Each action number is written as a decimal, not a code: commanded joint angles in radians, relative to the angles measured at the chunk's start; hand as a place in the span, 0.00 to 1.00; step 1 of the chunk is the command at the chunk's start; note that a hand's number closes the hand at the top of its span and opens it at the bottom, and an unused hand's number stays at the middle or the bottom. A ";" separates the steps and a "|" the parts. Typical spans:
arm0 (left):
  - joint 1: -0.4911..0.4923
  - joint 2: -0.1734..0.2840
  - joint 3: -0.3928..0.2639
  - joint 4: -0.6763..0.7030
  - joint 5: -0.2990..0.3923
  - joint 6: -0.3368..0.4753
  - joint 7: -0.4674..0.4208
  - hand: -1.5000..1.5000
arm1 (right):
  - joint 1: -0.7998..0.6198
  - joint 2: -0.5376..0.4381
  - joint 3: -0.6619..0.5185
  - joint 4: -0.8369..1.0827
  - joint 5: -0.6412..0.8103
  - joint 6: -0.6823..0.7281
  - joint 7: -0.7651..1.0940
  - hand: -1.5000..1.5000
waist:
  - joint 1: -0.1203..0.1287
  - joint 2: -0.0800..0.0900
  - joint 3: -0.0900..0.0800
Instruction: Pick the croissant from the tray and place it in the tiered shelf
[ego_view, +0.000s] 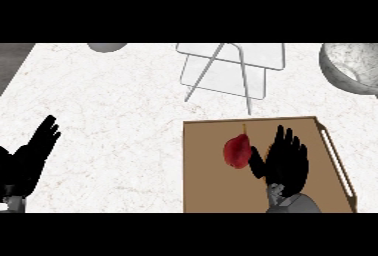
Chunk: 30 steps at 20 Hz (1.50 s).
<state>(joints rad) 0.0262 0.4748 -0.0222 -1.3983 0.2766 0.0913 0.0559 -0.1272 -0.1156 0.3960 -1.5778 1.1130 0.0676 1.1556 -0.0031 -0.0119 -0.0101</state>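
Note:
A brown tray (214, 190) with a pale handle rail on its right side lies at the lower right of the counter. On it rests a red, pear-shaped item (237, 151) with a thin stem pointing away from me. I see no croissant; my right hand (286, 162) covers the tray's middle. That hand is open, fingers straight, just right of the red item, thumb close to it. The tiered shelf (229, 65), pale flat levels on thin metal legs, stands beyond the tray at the top centre. My left hand (29, 160) rests open at the left edge, fingers up.
A large grey marbled bowl (354, 67) sits at the top right, beside the shelf. A small grey rounded object (107, 47) peeks in at the top edge. White marble counter stretches between my left hand and the tray; a dark counter edge shows at the top left.

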 joint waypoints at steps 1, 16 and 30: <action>0.000 -0.011 0.005 0.004 -0.011 0.011 -0.013 0.50 | -0.080 0.072 0.003 -0.049 0.031 0.267 0.260 0.00 | 0.004 0.008 0.007; -0.020 -0.033 0.024 0.029 -0.024 -0.026 -0.004 0.50 | -0.006 0.082 -0.141 -0.050 0.103 0.331 0.081 0.00 | 0.004 0.012 0.010; 0.025 -0.042 0.078 -0.008 -0.046 -0.075 0.008 0.50 | 0.075 0.088 -0.253 -0.037 0.121 0.264 -0.074 1.00 | 0.004 0.011 0.010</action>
<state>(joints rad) 0.0267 0.4317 0.0379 -1.4040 0.2334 0.0336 0.0656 -0.0983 -0.0163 0.1723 -1.6392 1.2286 0.3465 1.0466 0.0027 -0.0084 -0.0071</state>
